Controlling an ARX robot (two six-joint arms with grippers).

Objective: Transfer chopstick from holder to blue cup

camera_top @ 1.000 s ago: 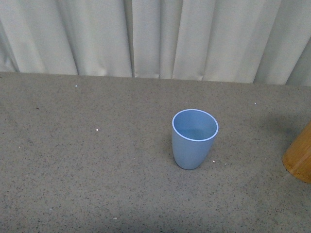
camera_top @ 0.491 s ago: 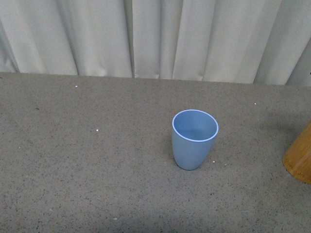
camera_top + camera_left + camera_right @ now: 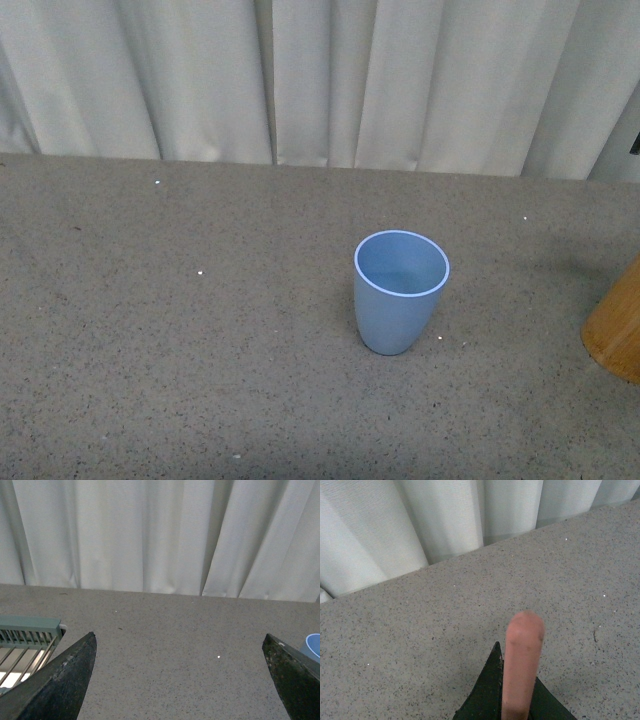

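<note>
The pale blue cup (image 3: pixel 401 291) stands upright and empty on the grey table, right of centre in the front view; its rim shows at the edge of the left wrist view (image 3: pixel 313 646). The light brown holder (image 3: pixel 617 325) is cut off at the right edge of the front view. Only a dark tip of my right gripper shows in the front view, at the right edge. In the right wrist view my right gripper (image 3: pixel 512 695) is shut on the salmon-pink chopstick (image 3: pixel 521 665), whose rounded end points out past the dark fingertips, above bare table. In the left wrist view my left gripper (image 3: pixel 182 655) is open and empty over the table.
White curtains (image 3: pixel 320 80) hang along the table's far edge. A pale green slatted rack (image 3: pixel 27 632) sits beside the left gripper in the left wrist view. Small white specks dot the speckled grey tabletop (image 3: pixel 200 330).
In the front view the cup and holder sit slightly lower in the picture and about as much of the holder shows at the right edge. Only a dark tip of my right gripper appears in the front view.
</note>
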